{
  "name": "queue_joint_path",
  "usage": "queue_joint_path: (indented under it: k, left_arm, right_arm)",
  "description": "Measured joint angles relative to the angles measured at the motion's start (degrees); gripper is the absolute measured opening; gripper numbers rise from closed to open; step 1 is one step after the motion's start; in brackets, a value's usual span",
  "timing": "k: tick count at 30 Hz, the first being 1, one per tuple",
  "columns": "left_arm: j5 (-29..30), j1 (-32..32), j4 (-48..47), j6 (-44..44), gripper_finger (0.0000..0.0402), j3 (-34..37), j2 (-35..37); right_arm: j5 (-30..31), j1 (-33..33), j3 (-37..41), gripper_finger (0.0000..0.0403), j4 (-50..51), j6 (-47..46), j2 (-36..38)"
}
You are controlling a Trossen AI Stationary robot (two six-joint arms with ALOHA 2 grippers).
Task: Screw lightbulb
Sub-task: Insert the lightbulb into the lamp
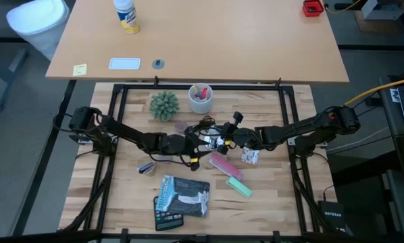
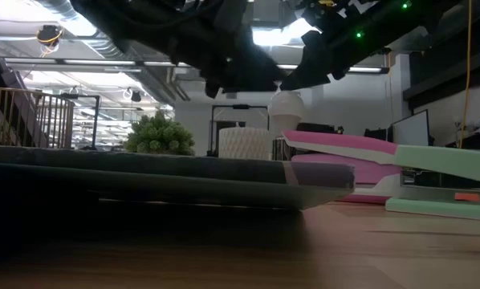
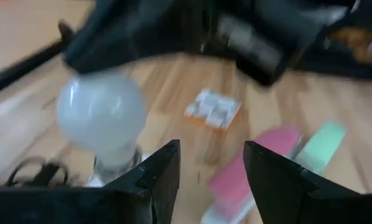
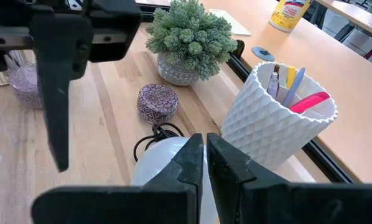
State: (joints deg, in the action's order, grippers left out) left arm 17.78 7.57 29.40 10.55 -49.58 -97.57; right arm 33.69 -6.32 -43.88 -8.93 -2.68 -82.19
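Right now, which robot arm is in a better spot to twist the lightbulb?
Probably the left. The right gripper has its fingers shut over the top of the lightbulb, while the left gripper sits open beside the bulb, not touching it.

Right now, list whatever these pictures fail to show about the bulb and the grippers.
- The lightbulb screw base: blurred in the left wrist view, hidden by the stapler in the low view.
- Whether the right gripper touches it: right wrist view, its shut fingers cover the contact.
- What it screws into: high view, the arms crowd over it.
- The left gripper, open beside it: touching or apart, blurred.
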Motion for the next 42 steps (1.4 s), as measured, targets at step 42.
queue_joint_path:
  k: [42]
  left_arm:
    - [6.87,-2.56,8.58,1.36,0.0166,-0.02,-5.32]
  right_arm:
    - [-1.11,0.01,-0.04,0.0028,0.13,0.01,0.04]
